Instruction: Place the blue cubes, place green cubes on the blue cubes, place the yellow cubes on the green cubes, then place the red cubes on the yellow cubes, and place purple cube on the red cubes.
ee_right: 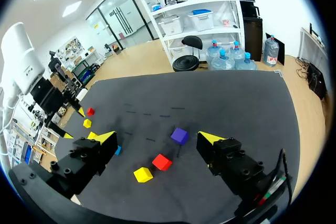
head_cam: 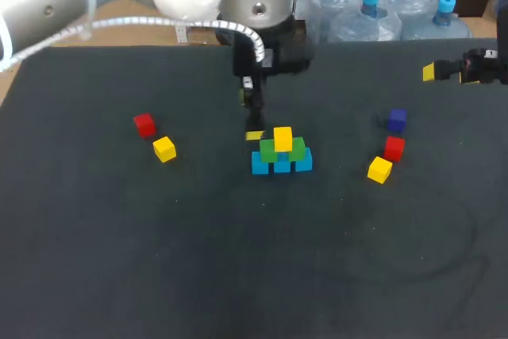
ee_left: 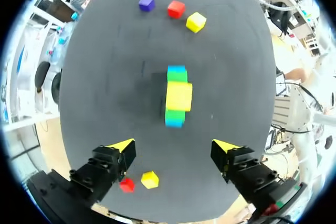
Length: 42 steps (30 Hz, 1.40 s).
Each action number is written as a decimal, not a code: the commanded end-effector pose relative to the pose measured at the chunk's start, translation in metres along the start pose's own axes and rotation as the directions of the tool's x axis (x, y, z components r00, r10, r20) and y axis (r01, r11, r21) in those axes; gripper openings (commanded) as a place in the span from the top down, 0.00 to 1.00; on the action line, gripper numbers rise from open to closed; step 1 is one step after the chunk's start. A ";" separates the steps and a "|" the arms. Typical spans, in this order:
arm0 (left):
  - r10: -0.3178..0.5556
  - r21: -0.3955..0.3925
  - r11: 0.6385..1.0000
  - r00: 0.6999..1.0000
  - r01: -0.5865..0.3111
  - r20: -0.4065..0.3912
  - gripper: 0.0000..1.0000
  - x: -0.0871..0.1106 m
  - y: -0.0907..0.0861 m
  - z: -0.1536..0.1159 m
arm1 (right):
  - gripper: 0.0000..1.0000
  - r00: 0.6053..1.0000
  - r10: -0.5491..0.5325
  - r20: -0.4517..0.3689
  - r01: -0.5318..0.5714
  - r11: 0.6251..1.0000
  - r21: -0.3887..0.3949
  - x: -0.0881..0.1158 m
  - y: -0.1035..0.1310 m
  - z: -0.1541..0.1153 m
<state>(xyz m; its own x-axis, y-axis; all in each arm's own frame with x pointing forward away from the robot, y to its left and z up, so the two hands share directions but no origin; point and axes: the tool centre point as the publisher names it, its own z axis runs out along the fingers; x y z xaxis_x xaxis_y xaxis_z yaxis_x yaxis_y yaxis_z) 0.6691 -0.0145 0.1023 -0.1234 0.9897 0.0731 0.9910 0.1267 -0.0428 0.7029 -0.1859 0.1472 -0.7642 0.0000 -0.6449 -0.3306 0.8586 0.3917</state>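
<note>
At the table's middle stands a stack: a row of blue cubes (head_cam: 282, 164), green cubes (head_cam: 282, 150) on them, one yellow cube (head_cam: 282, 137) on top. My left gripper (head_cam: 252, 121) hangs just behind and above it. In the left wrist view that gripper (ee_left: 174, 146) is open and empty, with the stack's yellow cube (ee_left: 179, 96) ahead of it. A loose red cube (head_cam: 144, 124) and yellow cube (head_cam: 164, 149) lie to the left. A purple cube (head_cam: 397, 120), red cube (head_cam: 394, 148) and yellow cube (head_cam: 379, 170) lie to the right. My right gripper (head_cam: 456, 71) is open at the far right edge.
In the right wrist view the open right gripper (ee_right: 157, 138) is raised over the table, with the purple cube (ee_right: 179, 135), red cube (ee_right: 161, 161) and yellow cube (ee_right: 143, 174) below it. The dark table (head_cam: 238, 260) is bare at the front.
</note>
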 end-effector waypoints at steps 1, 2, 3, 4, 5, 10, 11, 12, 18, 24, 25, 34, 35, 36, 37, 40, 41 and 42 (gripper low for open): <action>-0.037 -0.007 0.999 0.999 0.037 -0.008 0.04 0.025 -0.006 0.005 | 0.00 1.000 0.001 0.000 -0.001 1.000 0.005 0.000 0.001 -0.001; -0.051 -0.004 0.999 0.999 0.051 -0.018 0.00 0.029 -0.006 0.007 | 0.00 1.000 0.001 0.000 -0.001 1.000 0.005 0.000 0.001 -0.001; -0.067 0.000 0.998 0.997 0.067 -0.022 0.00 0.034 -0.006 0.009 | 0.00 1.000 0.001 0.000 -0.001 1.000 0.005 0.000 0.001 -0.001; -0.087 0.006 0.996 0.996 0.088 -0.023 0.00 0.040 -0.006 0.012 | 0.00 1.000 0.001 0.000 -0.001 1.000 0.005 0.000 0.001 -0.001; -0.115 0.011 0.993 0.993 0.115 -0.027 0.02 0.046 -0.006 0.015 | 0.00 1.000 0.001 0.000 -0.001 1.000 0.005 0.000 0.001 -0.001; -0.251 0.030 0.967 0.968 0.251 -0.017 0.00 0.071 -0.003 0.035 | 0.00 1.000 0.001 0.000 -0.001 1.000 0.005 0.000 0.001 -0.001; -0.280 0.030 0.960 0.960 0.280 -0.007 0.00 0.076 -0.003 0.037 | 0.00 1.000 0.001 0.000 -0.001 1.000 0.005 0.000 0.001 -0.001; -0.309 0.021 0.951 0.951 0.309 -0.010 0.00 0.080 -0.002 0.039 | 0.00 1.000 0.001 0.000 -0.001 1.000 0.005 0.000 0.001 -0.001; -0.433 0.031 0.901 0.901 0.432 0.026 0.00 0.096 -0.002 0.053 | 0.00 1.000 0.001 0.000 -0.001 1.000 0.005 0.000 0.001 -0.001; -0.482 0.031 0.876 0.876 0.482 0.029 0.00 0.111 -0.002 0.063 | 0.00 1.000 0.001 0.000 -0.001 1.000 0.005 0.000 0.001 -0.001; -0.491 0.026 0.871 0.871 0.491 0.022 0.00 0.115 -0.002 0.064 | 0.00 1.000 0.001 0.000 -0.001 1.000 0.005 0.000 0.001 -0.001; -0.540 -0.019 0.842 0.842 0.540 0.007 0.00 0.144 0.007 0.074 | 0.00 1.000 0.001 0.000 -0.001 1.000 0.005 0.000 0.001 -0.001; -0.540 -0.019 0.842 0.842 0.540 0.008 0.00 0.144 0.008 0.074 | 0.00 1.000 0.001 0.000 -0.001 1.000 0.005 0.000 0.001 -0.001; -0.540 -0.020 0.841 0.842 0.540 0.009 0.00 0.144 0.009 0.075 | 0.00 1.000 0.001 0.000 -0.001 1.000 0.005 0.000 0.001 -0.001; -0.538 -0.021 0.843 0.843 0.538 0.011 0.00 0.143 0.011 0.076 | 0.00 1.000 0.001 0.000 -0.001 1.000 0.005 0.000 0.001 -0.001; -0.530 -0.016 0.848 0.848 0.530 0.016 0.00 0.140 0.017 0.081 | 0.00 1.000 0.001 0.000 -0.001 1.000 0.005 0.000 0.001 -0.001; -0.529 -0.014 0.848 0.848 0.529 0.019 0.00 0.140 0.018 0.082 | 0.00 1.000 0.001 0.000 -0.001 1.000 0.005 0.000 0.001 -0.001; -0.526 -0.012 0.850 0.850 0.526 0.023 0.00 0.139 0.020 0.085 | 0.00 1.000 0.001 0.000 -0.001 1.000 0.005 0.000 0.001 -0.001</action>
<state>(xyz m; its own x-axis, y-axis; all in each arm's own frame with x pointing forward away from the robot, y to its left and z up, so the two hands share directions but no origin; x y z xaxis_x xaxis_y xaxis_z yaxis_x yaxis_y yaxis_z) 0.6625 0.1309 0.0337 -0.6301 0.7738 0.0645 0.7762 0.6301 0.0229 0.7029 -0.1859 0.1472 -0.7642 0.0000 -0.6450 -0.3306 0.8587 0.3917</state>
